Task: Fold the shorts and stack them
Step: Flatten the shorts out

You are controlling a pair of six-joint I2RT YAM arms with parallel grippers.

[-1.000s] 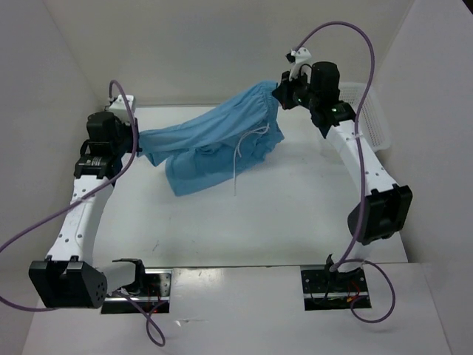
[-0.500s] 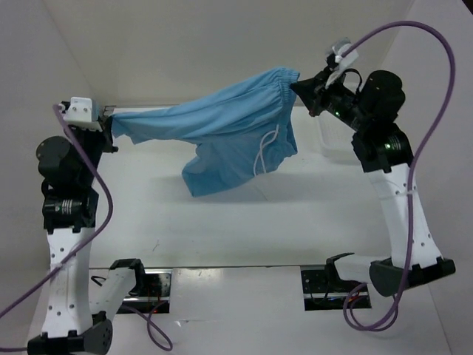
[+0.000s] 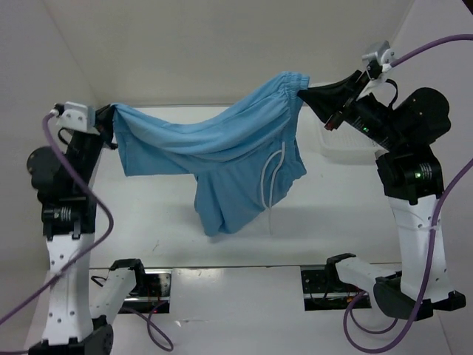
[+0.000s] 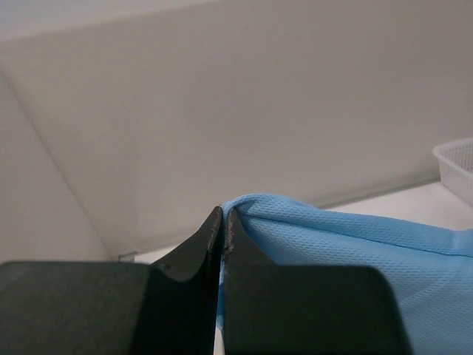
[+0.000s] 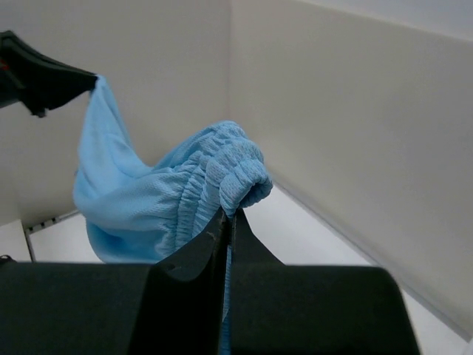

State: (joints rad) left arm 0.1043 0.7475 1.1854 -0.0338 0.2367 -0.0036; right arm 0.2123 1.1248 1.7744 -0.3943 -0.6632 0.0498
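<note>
Spreading step: we hold shorts (image 3: 222,151) above tabletop (image 3: 332,218), left claw (image 3: 111,118) and right claw (image 3: 304,92) each clamped on them. Next: lay flat, probably.

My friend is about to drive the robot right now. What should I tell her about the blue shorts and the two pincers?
The left pincer is shut on one end of the shorts.
The right pincer is shut on the gathered waistband.
The shorts hang stretched between them over the table, with one leg and the white drawstring dangling.
Done: shorts picked up and spread out.
Left: lay them flat, fold them, stack them.
The white mesh basket sits behind the right arm.
</note>
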